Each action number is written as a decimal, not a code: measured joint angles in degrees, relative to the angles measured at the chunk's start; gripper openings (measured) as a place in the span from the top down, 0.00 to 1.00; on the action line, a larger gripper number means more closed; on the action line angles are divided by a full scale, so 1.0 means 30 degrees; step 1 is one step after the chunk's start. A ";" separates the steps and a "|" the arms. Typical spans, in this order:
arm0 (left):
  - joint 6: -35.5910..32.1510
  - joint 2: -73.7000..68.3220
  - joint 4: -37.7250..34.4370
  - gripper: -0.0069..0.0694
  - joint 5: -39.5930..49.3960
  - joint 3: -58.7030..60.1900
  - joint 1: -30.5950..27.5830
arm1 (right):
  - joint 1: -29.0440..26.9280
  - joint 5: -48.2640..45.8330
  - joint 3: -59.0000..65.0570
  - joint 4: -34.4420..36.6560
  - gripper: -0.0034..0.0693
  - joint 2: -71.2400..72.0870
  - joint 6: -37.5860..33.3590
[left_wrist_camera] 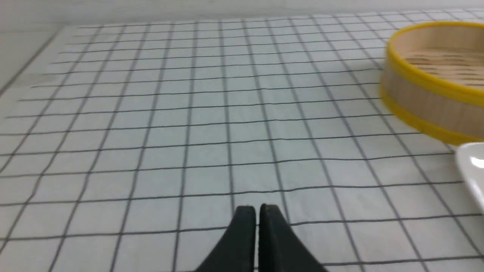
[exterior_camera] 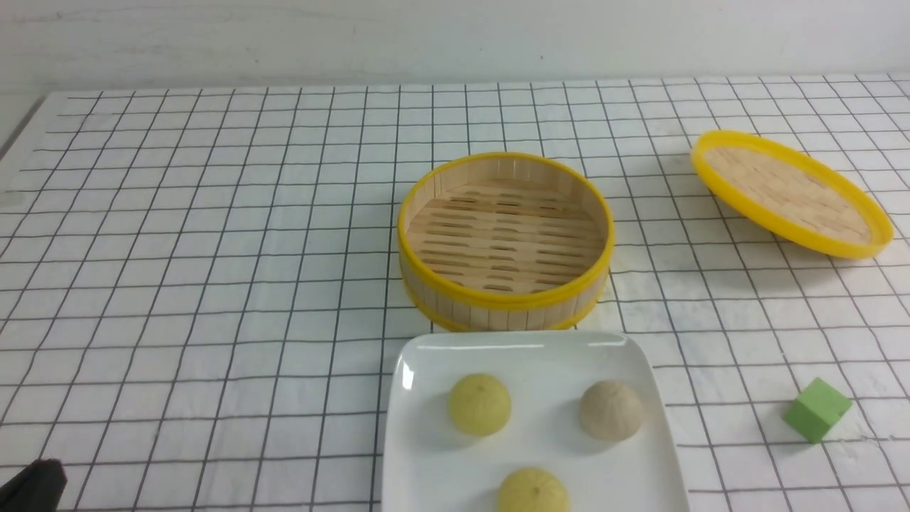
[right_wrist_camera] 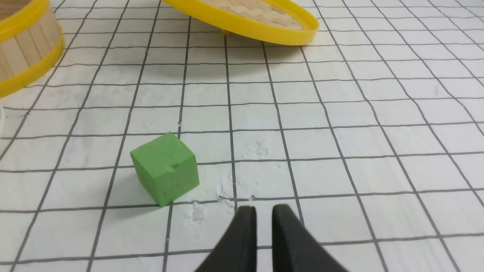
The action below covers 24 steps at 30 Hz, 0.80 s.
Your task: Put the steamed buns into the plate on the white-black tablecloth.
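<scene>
Three steamed buns lie on the white plate (exterior_camera: 426, 455) at the front middle of the white-black tablecloth (exterior_camera: 213, 284): a pale yellow bun (exterior_camera: 480, 404), a beige-white bun (exterior_camera: 611, 409) and a second pale yellow bun (exterior_camera: 533, 492) at the front edge of the front view. My left gripper (left_wrist_camera: 258, 211) is shut and empty, low over bare cloth left of the plate, whose corner shows in the left wrist view (left_wrist_camera: 472, 166). Only a dark bit of it shows in the front view (exterior_camera: 32, 487). My right gripper (right_wrist_camera: 263, 211) is nearly shut and empty, near the green cube (right_wrist_camera: 165, 168).
The yellow-rimmed bamboo steamer basket (exterior_camera: 506, 242) stands just behind the plate, with nothing in it. Its woven lid (exterior_camera: 789, 192) lies tilted at the back right. The green cube (exterior_camera: 817, 409) sits right of the plate. The cloth's left edge shows at the far left.
</scene>
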<state>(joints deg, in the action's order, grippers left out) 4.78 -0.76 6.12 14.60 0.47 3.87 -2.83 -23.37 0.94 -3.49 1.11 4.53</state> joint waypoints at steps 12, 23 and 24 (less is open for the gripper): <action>0.1692 0.0467 0.1190 0.84 0.2082 0.0376 -0.0982 | 0.0000 0.0000 0.0000 -0.0015 0.80 0.0000 0.0000; 0.1714 0.0467 0.1190 0.83 0.2178 0.0359 -0.0982 | -0.0016 0.0000 0.0000 -0.0015 0.79 0.0000 0.0000; 0.1714 0.0467 0.1190 0.83 0.2178 0.0359 -0.0982 | -0.0016 0.0000 0.0000 -0.0015 0.79 0.0000 0.0000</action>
<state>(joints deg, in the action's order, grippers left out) 9.92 0.64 9.69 21.13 1.54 0.92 -2.87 -23.37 0.94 -3.54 1.11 4.53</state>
